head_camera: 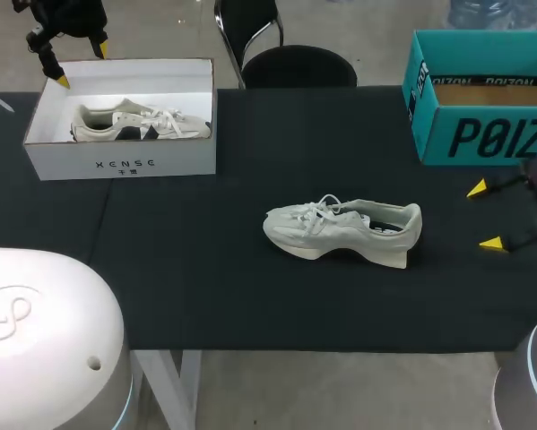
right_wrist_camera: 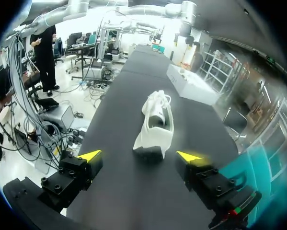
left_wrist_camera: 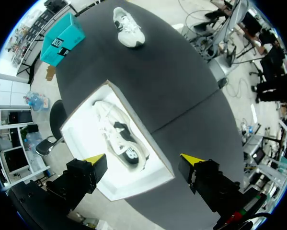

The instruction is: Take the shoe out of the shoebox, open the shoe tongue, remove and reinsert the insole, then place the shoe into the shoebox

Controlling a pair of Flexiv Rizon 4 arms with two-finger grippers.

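Head view. Item: pale shoe (head_camera: pixel 340 231), standing on its sole mid-tabletop (head_camera: pixel 205 269), outside the white shoebox (head_camera: pixel 125 164), which holds a second shoe (head_camera: pixel 138 123).
Handling, judged: light; soft upper, loose laces, stiffer sole. Best hold at the heel collar or midsole.
Right claw (head_camera: pixel 484 216): fingers apart, empty, near the heel.
Left claw (head_camera: pixel 82 64): fingers apart, empty, over the white shoebox.
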